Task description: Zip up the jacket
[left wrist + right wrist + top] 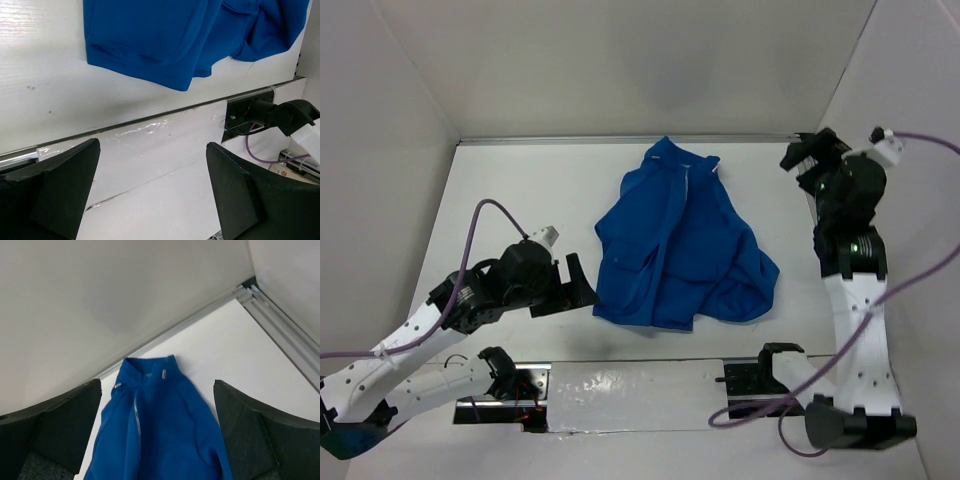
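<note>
**Both tools released, jacket loose on counter**

Small royal-blue fabric jacket (680, 240) lies rumpled in the middle of the white counter (520, 190). Collar (147, 367) points at the far wall, hem at the arm bases. A pale zipper line (135, 415) runs down from the collar. Cannot tell how far it is closed. The lower right part of the jacket is bunched into folds. Nothing holds it.

Left tool (575, 285): raised well above the counter, just beside the jacket's near-left hem, not touching. Jaws wide apart, nothing between them. In the left wrist view the black fingers (60, 190) frame bare counter and a taped metal strip (150, 120), with the blue hem above them.

Right tool (805, 155): raised at the far right of the counter, well apart from the jacket, near the right wall. Jaws spread, released, nothing gripped. The right wrist view looks down at the collar end of the jacket and the grey rail (280, 320) where the counter meets the wall.

A purple cable (470, 240) loops over the left arm. Another runs off the right wrist.
</note>
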`<state>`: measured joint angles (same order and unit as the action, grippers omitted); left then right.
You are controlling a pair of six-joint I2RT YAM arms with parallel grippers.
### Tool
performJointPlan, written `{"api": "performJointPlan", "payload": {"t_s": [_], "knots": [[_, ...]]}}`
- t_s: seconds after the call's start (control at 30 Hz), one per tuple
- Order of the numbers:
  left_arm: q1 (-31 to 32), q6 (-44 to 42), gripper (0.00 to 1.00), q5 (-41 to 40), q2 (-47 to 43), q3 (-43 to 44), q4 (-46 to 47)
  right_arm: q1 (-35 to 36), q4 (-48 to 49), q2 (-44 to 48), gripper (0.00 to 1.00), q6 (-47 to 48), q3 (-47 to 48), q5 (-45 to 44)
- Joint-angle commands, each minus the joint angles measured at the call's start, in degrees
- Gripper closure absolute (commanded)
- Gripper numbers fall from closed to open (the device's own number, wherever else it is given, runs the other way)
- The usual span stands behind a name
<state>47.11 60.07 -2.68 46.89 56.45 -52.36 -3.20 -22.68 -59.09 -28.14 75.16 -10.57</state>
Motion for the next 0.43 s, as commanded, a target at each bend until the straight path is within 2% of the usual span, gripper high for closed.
{"api": "performJointPlan", "payload": {"t_s": [0.0, 0.17, 0.4], "knots": [[0.4, -1.1, 0.01, -1.4, -0.5, 2.2, -3.0, -0.1, -6.2, 6.3, 0.00, -1.9, -6.9, -3.0], [0.4, -2.4, 0.01, -0.1, -3.3, 1.2, -1.4, -0.3, -8.7, 16.7, 0.00, -4.2, -13.1, -7.0], [0.4, -3.5, 0.01, -0.3, -3.4, 2.1, -1.9, -0.3, -11.9, 18.9, 0.00, -5.0, -13.5, -7.4]]}}
